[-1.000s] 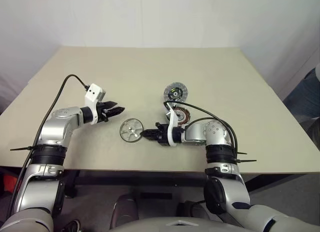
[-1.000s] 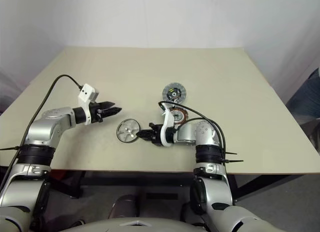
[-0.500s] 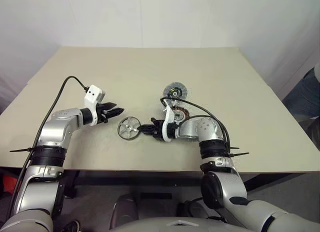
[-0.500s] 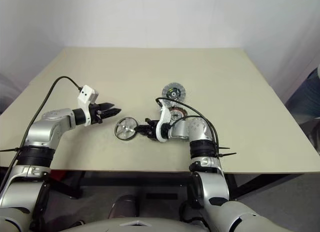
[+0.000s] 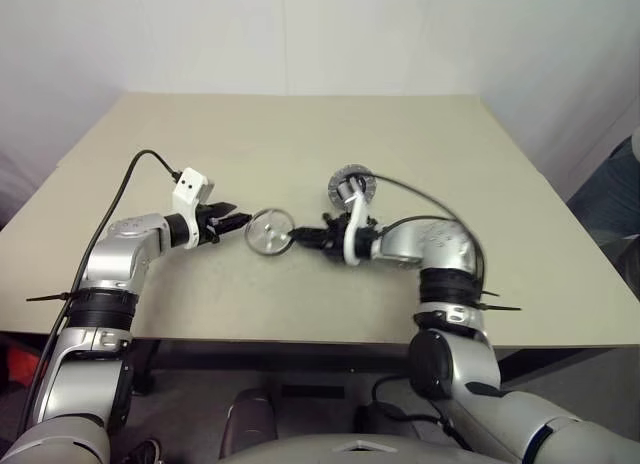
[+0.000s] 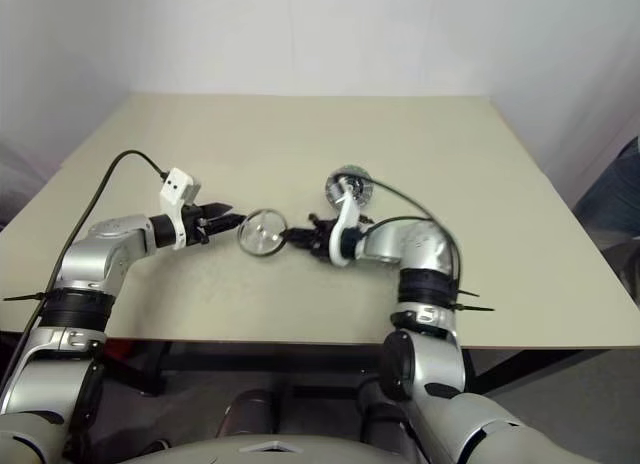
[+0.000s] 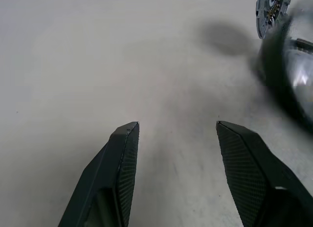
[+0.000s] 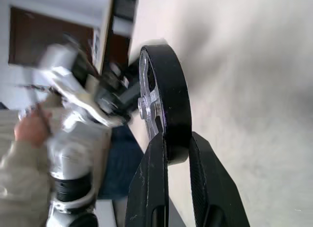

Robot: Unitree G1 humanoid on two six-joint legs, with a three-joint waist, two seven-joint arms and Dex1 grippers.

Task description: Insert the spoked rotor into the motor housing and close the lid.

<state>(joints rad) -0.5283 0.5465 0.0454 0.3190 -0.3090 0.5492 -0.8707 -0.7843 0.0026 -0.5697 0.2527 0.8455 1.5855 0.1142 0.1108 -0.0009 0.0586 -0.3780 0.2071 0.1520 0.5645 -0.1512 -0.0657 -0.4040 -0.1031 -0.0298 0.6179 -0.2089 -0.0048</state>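
Mid-frame in the head view, the right gripper point(image 5: 303, 237) pinches the rim of the spoked rotor point(image 5: 270, 231), held up off the bench point(image 5: 300, 144) (edge-on between the fingers point(image 8: 155, 163) at the wrist). Left of it, the left gripper point(image 5: 240, 222) stands parted, empty. The lid point(image 5: 349, 187) lies just above the right wrist.

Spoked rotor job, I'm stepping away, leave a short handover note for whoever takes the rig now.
Right gripper: shut on the spoked rotor, pinching its rim and holding it on edge above the table.
Left gripper: open, holding nothing, close beside the rotor.
Lid: on the table behind the right wrist, dark face up.
Motor housing: hidden behind the right arm.
Done: rotor picked up.
Left: seat it in the housing, then close the lid.
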